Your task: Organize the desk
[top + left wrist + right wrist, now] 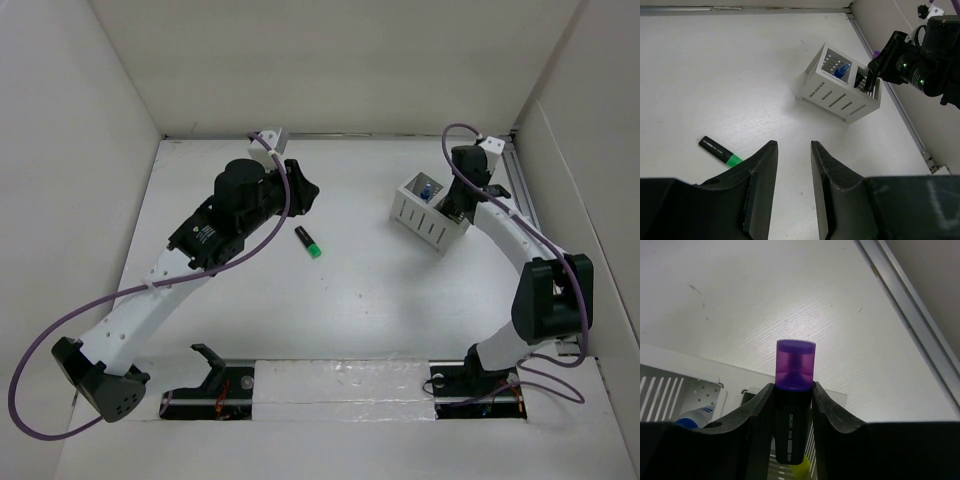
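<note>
The desk (350, 310) spans the floor between white walls (90, 150); at its left the left gripper (792, 146) hangs with fingers moderately apart, holding nothing, near a black marker (308, 243) lying flat and slanted, green cap toward the near right. Right of centre stands a white 2-compartment box (425, 222) with a blue-capped pen (427, 189) in its left cell, while the right gripper (793, 389), closed tight on a purple-capped highlighter (796, 360), is over the other cell. The metal rail (523, 190) runs near-to-far along the desk's right edge; whether that is its long axis I cannot tell.
</note>
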`<action>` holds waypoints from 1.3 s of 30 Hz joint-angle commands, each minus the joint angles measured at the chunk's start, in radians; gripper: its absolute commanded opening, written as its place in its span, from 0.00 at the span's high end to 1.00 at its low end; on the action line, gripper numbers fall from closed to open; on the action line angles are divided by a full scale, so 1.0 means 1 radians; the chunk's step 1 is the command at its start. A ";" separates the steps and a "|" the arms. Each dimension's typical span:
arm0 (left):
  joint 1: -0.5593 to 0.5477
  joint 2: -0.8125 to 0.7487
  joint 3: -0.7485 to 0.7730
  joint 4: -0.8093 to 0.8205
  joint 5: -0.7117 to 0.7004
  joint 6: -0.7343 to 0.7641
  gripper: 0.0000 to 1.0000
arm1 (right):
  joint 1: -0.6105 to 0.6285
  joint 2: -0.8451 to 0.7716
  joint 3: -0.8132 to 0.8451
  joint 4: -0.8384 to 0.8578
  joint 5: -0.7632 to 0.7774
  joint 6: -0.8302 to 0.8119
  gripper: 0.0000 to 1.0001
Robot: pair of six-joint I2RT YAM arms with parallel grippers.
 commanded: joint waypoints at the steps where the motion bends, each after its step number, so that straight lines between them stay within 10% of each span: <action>1: -0.004 -0.014 0.046 0.029 0.002 0.008 0.71 | 0.010 -0.029 -0.002 -0.012 0.086 0.043 0.89; 11: -0.004 -0.019 0.032 0.027 0.007 0.008 0.71 | 0.046 -0.100 -0.028 0.005 0.054 0.063 0.55; 20: -0.004 -0.042 0.012 0.031 0.010 0.000 0.71 | 0.085 -0.163 0.022 -0.018 -0.007 0.040 0.52; 22: -0.004 -0.051 0.004 0.034 0.010 -0.003 0.71 | 0.097 -0.172 0.019 -0.021 -0.071 0.030 0.55; 26: -0.004 -0.057 -0.003 0.043 0.016 -0.012 0.71 | 0.216 -0.160 -0.024 0.060 -0.277 0.007 0.97; 34: -0.004 -0.103 0.012 0.012 -0.023 -0.020 0.71 | 0.526 0.081 0.082 0.019 -0.317 0.001 1.00; 39: -0.004 -0.177 0.004 -0.014 -0.090 -0.032 0.70 | 0.605 0.239 0.211 -0.044 -0.331 -0.051 0.57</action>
